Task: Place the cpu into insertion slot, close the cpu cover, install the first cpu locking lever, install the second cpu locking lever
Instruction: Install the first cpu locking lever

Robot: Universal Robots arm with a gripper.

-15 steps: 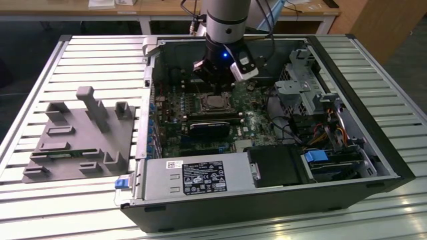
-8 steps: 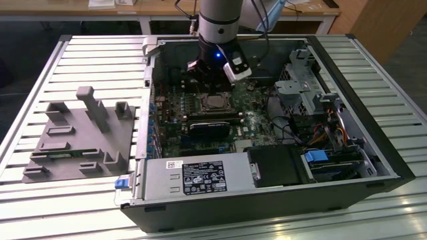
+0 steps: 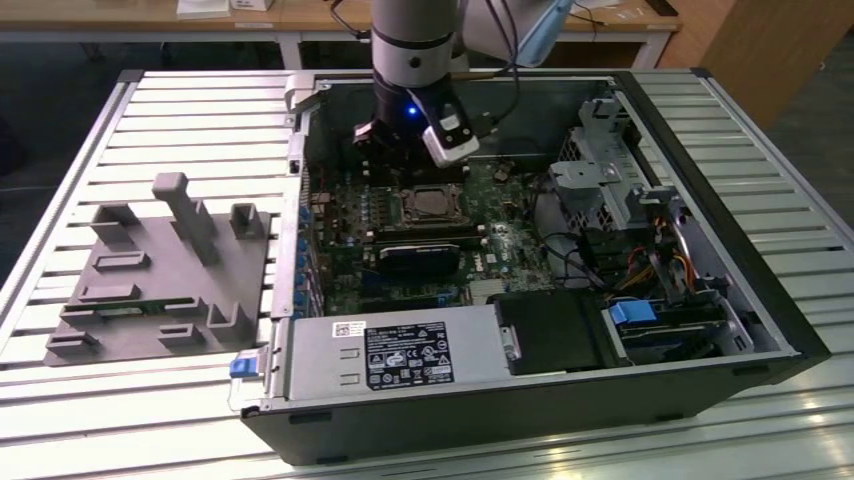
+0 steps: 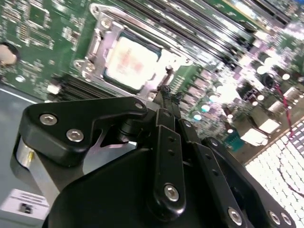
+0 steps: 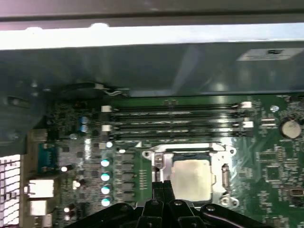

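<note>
Down in the open computer case (image 3: 534, 410), on the green board (image 5: 270, 171), spot the chip (image 4: 128, 61) sitting flat in the socket (image 4: 85, 66). Looks hemmed round its edges by the silver frame (image 5: 161, 159), lying flat too. Then the gripper (image 4: 166, 92): fingers pinched together with nothing visible between them, tips just beside the socket's edge, on the side toward the row of capacitors. Hangs low over the board

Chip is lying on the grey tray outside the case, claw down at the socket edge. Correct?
Wrong on the chip: it sits in the socket, not on the grey tray, as the first wrist view shows. The claw is down at the socket edge.
</note>
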